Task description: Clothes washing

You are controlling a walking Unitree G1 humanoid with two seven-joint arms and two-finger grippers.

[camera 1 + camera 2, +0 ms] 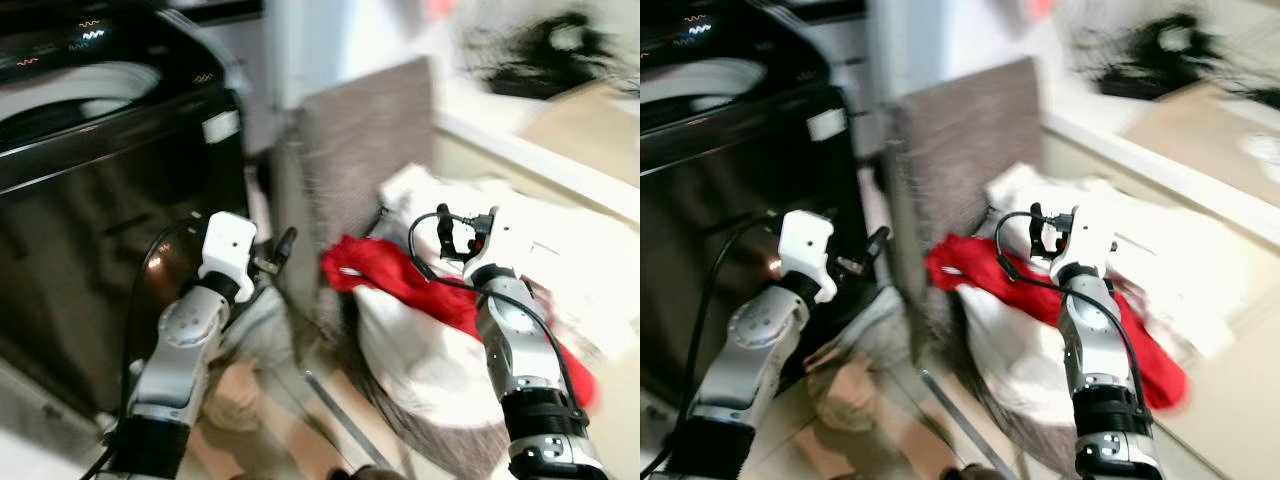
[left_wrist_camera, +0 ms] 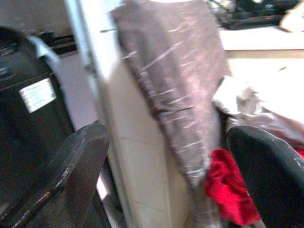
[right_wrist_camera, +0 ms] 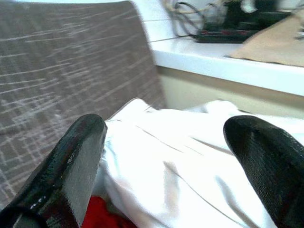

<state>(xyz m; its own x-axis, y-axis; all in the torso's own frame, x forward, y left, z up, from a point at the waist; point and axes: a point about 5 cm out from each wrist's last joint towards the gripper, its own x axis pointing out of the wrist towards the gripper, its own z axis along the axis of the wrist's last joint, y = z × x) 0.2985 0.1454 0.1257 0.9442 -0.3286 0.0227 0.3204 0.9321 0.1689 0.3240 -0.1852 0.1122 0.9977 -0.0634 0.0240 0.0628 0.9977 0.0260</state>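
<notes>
A black top-loading washing machine [image 1: 100, 200] stands at the left, its white drum rim showing. Right of it sits a grey woven chair [image 1: 360, 140] holding white clothes [image 1: 420, 350] with a red garment [image 1: 400, 275] draped across them. My left gripper [image 1: 275, 255] hovers open between the washer and the chair, holding nothing; in its wrist view the left gripper [image 2: 166, 137] faces the chair's backrest and the red garment [image 2: 228, 190]. My right gripper [image 1: 455, 230] is above the chair, open and empty, and in its wrist view the right gripper [image 3: 164, 128] spans the white clothes [image 3: 180, 161].
A white ledge [image 1: 520, 150] runs behind the chair at the right, carrying black cables [image 1: 550, 50] and a brown cardboard piece [image 1: 590, 120]. Crumpled cloth [image 1: 240, 390] lies on the floor by the washer's foot. The eye views are blurred.
</notes>
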